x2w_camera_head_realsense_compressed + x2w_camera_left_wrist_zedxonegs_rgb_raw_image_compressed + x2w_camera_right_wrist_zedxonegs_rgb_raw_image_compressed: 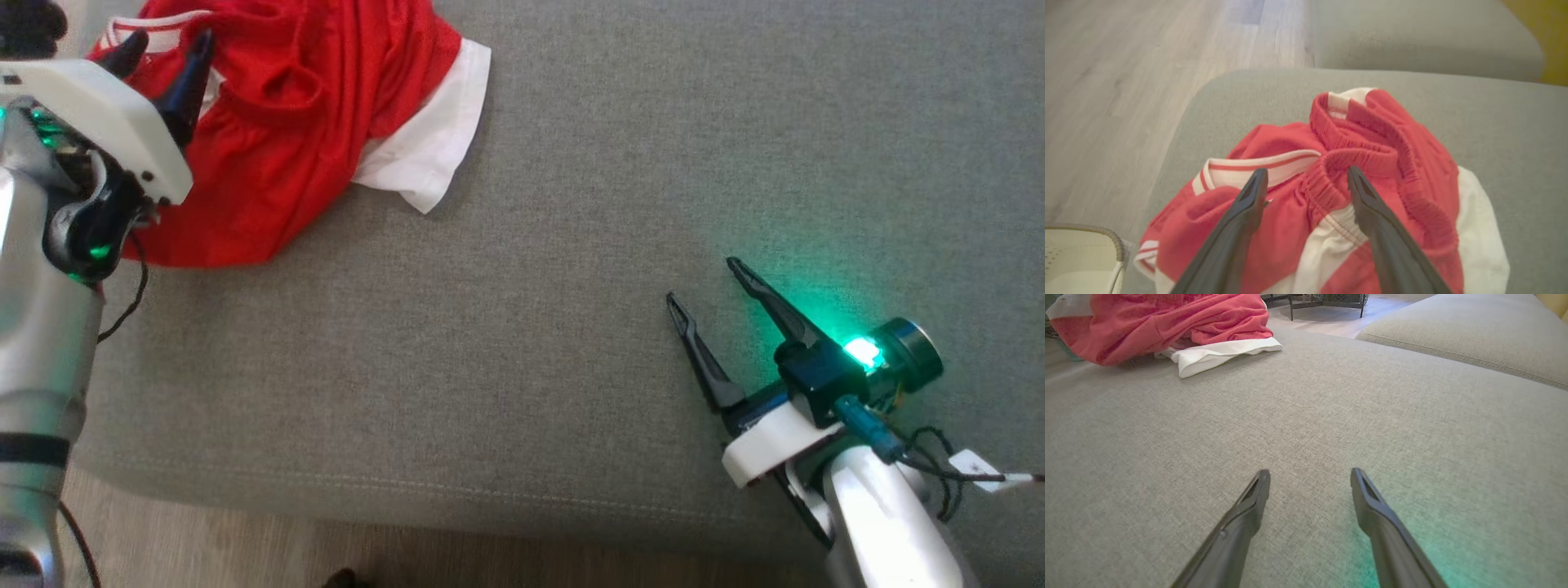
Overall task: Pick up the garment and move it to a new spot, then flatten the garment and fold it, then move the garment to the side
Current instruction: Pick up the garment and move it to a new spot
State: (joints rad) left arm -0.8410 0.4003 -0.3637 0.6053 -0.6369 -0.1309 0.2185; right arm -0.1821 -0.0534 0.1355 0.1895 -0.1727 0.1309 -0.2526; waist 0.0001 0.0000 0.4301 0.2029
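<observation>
1. My left gripper (1307, 175) has its fingers spread wide and empty, tips over the elastic waistband (1363, 157) of the crumpled red-and-white garment (1274, 143).
2. My right gripper (702, 282) is also spread and empty, over the bare grey cushion (571, 204).
3. The garment lies near the cushion's far left corner, well apart from my right gripper.
</observation>
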